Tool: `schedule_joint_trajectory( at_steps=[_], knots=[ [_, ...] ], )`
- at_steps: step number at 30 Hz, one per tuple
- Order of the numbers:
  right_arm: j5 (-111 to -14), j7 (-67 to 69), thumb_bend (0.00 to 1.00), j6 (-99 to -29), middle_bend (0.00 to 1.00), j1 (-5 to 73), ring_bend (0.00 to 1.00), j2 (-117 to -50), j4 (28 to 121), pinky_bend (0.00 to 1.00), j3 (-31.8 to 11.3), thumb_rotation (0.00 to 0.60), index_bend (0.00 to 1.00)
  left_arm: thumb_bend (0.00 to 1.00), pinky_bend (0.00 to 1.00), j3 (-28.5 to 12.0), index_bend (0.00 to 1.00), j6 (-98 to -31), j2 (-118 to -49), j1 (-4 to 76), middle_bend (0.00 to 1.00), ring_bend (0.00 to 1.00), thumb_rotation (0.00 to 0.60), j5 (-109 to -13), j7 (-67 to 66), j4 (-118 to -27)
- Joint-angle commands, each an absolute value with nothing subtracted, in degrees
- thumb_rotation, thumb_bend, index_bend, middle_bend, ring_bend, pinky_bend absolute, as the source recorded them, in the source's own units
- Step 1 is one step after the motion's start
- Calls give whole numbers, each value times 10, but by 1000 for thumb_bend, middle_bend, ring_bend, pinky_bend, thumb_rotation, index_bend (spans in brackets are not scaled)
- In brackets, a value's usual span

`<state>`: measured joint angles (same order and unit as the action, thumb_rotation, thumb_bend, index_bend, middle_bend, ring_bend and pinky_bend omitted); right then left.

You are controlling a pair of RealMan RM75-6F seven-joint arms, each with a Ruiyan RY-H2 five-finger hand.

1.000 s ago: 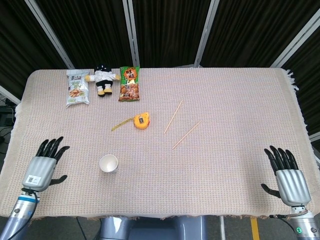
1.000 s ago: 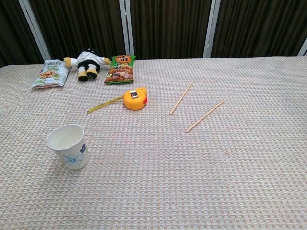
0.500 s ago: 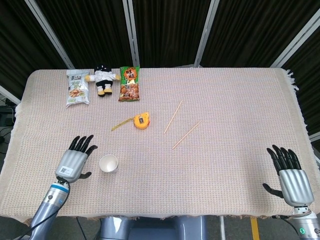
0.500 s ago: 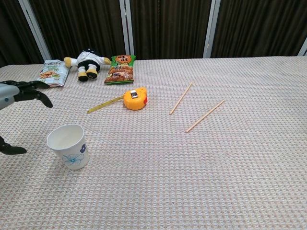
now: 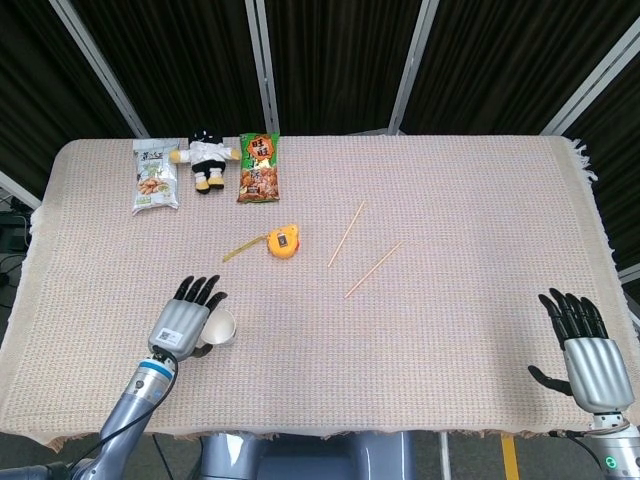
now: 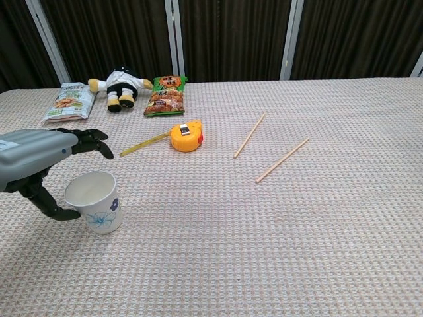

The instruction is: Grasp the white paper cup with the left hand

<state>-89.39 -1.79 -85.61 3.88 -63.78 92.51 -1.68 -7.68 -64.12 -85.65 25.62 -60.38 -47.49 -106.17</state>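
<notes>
The white paper cup [image 5: 222, 326] [image 6: 96, 202] with a blue flower print stands upright near the table's front left. My left hand [image 5: 185, 321] [image 6: 41, 165] is right beside the cup on its left, fingers spread above and behind the rim, thumb low against the cup's near side. The hand is open and the fingers have not closed around the cup. My right hand [image 5: 588, 358] rests open at the front right corner, far from the cup; the chest view does not show it.
An orange tape measure [image 5: 283, 242] with its tape pulled out lies behind the cup. Two wooden sticks [image 5: 347, 233] [image 5: 374, 269] lie mid-table. Two snack bags [image 5: 156, 178] [image 5: 259, 166] and a plush toy [image 5: 208, 155] sit at the back left.
My left hand has travelled right from the front left edge to the cup's side. The cup has not moved. The right hand stays almost still.
</notes>
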Motion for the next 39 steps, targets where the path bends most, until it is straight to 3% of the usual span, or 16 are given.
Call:
schedule_joint_trajectory(
  at_steps=[1, 5, 11, 22, 30, 39],
  knots=[
    [-893, -16, 52, -855, 0, 39, 0, -637, 925, 0, -17, 600, 0, 178, 0, -77, 161, -641, -864, 266, 0, 0, 600, -589, -483, -1060],
    [-893, -14, 52, -855, 0, 39, 0, -636, 926, 0, -17, 600, 0, 244, 0, -74, 221, -643, -875, 277, 0, 0, 600, -573, -492, -1055],
    [-893, -12, 53, -857, 0, 38, 0, -636, 925, 0, -18, 600, 0, 261, 0, -66, 284, -653, -880, 284, 0, 0, 600, -564, -493, -1058],
    [-894, -15, 53, -855, 0, 39, 0, -638, 924, 0, -17, 600, 0, 259, 0, -77, 285, -645, -876, 273, 0, 0, 600, -603, -339, -1063],
    [-895, -17, 53, -853, 0, 40, 0, -638, 926, 0, -16, 600, 0, 261, 0, -55, 280, -645, -909, 255, 0, 0, 600, -698, -182, -976],
    [-894, -9, 54, -854, 0, 39, 0, -636, 924, 0, -17, 600, 0, 260, 0, -31, 233, -640, -896, 249, 0, 0, 600, -711, -173, -934]
  ],
)
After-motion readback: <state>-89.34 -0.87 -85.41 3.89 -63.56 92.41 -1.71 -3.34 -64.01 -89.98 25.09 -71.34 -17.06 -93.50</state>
